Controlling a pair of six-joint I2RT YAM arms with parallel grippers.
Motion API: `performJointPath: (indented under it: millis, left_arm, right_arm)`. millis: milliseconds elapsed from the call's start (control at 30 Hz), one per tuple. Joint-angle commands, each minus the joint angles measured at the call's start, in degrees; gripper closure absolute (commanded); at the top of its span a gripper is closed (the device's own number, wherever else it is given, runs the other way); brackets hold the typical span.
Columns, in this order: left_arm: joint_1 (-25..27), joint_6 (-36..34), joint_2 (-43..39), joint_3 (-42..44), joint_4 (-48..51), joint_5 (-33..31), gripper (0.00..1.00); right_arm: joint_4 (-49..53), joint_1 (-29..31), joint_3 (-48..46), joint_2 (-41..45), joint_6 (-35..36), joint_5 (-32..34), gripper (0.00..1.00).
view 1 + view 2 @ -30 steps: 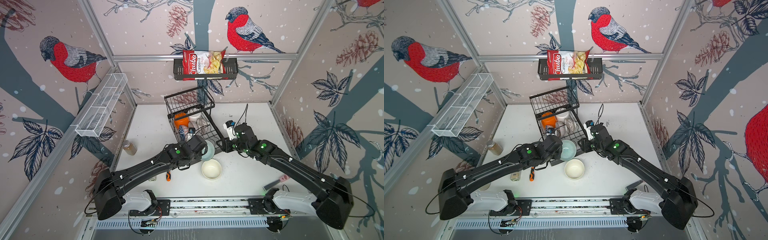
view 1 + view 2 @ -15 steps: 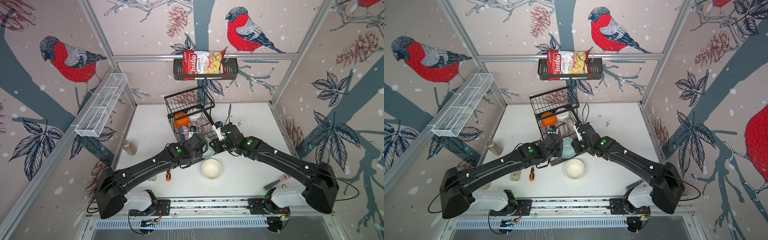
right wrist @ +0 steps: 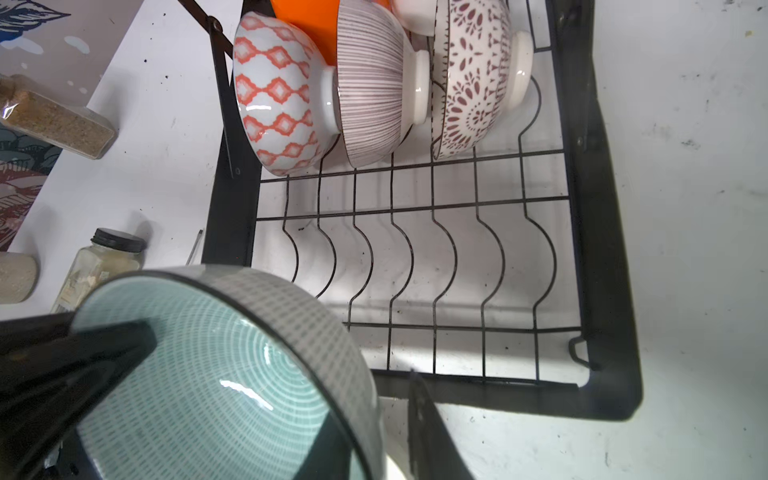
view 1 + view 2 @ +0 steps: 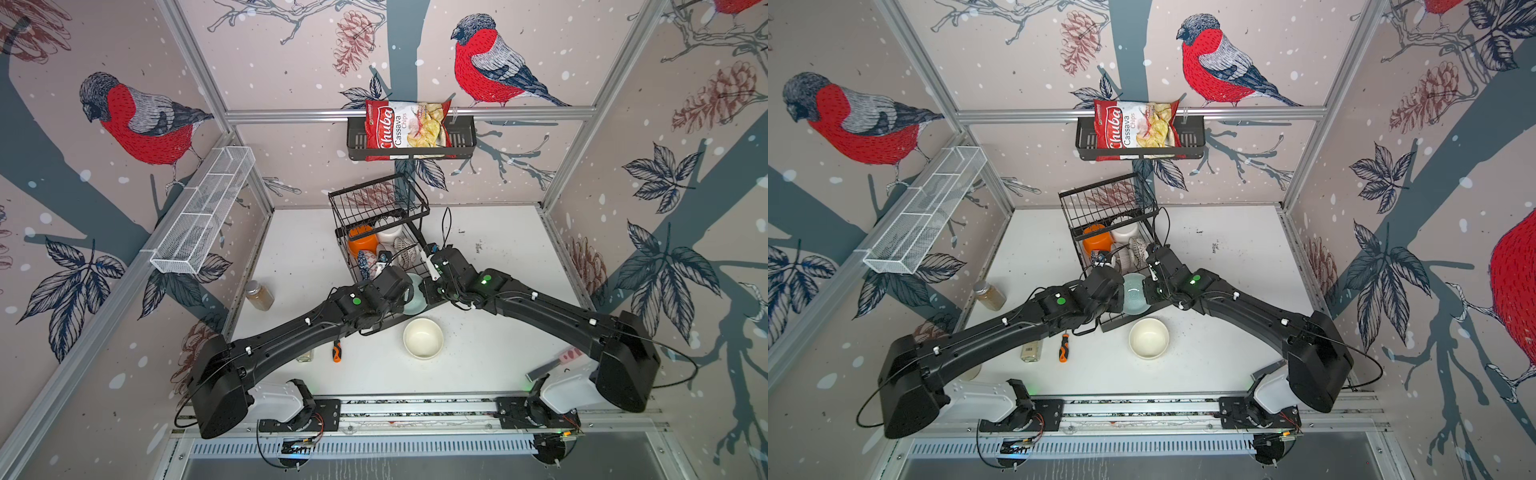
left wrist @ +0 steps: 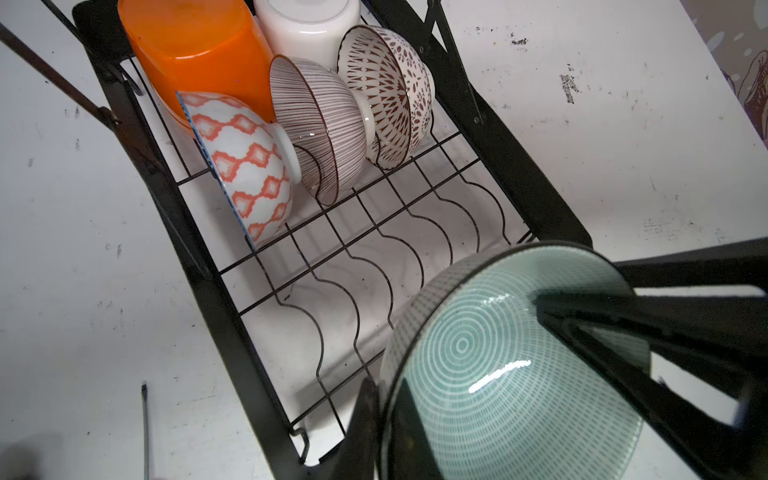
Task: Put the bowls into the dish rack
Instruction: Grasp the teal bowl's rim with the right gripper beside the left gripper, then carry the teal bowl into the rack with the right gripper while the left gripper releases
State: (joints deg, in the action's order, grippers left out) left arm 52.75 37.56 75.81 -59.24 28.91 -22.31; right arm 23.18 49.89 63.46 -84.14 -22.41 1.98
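Your left gripper (image 4: 1124,291) pinches the teal bowl (image 4: 1136,297) at its 9 o'clock rim; the right gripper (image 4: 1146,291) at 3 o'clock has an unclear bite, so releasing early could drop it.

Table (image 4: 498,257): dish rack (image 4: 374,208), cream bowl (image 4: 423,337), jar (image 4: 259,295), screwdriver (image 4: 336,351)

Five dishes (image 5: 320,120) at far end of dish rack (image 5: 540,199), raised bowl (image 4: 1136,293) over its near end, lone bowl (image 4: 423,337) on tabletop (image 4: 498,249) before it

Bullfinch-and-pinecone wallpaper (image 4: 145,120) lines three walls around a scuffed white tabletop (image 4: 511,232) framed in aluminium rails (image 4: 291,114).
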Motion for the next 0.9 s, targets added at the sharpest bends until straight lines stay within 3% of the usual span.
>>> performJointPath:
  millis: [0,100,267,300,333,433,567,633,867]
  left_arm:
    - [-0.31,0.07,0.48,-0.16,-3.74,-0.35,1.0]
    - [-0.43,0.09,0.72,0.11,-3.93,-0.38,1.0]
    - [-0.72,0.42,0.92,1.05,-4.13,-0.25,0.99]
    - [-0.72,0.67,0.92,1.14,-4.18,-0.43,0.88]
    - [-0.78,0.96,0.84,1.46,-4.14,-0.68,0.68]
    - [-0.96,1.29,0.08,1.76,-4.49,-1.07,0.34]
    - [-1.93,1.17,-1.51,3.52,-4.87,-1.3,0.09]
    - [-2.84,1.07,-2.35,4.16,-4.83,-1.01,0.03]
    - [-6.98,1.28,-6.39,8.74,-5.76,0.67,0.03]
  right_arm:
    - [-0.02,0.28,0.82,-0.56,-0.29,1.7,0.9]
    - [0.08,0.32,1.13,-0.93,-0.75,3.47,1.0]
    - [1.05,0.64,2.04,-1.55,-1.53,7.53,1.0]
    - [1.25,0.8,2.26,-1.73,-1.49,8.58,1.0]
    - [1.63,0.98,2.66,-1.95,-1.63,10.03,1.0]
    - [3.31,1.52,3.97,-2.99,-1.81,15.53,1.0]
    - [5.92,2.27,5.9,-5.22,-2.07,23.2,1.0]
    - [7.17,2.49,6.8,-6.46,-1.99,26.42,1.0]
    - [11.24,3.75,10.17,-11.81,-2.54,40.68,1.0]
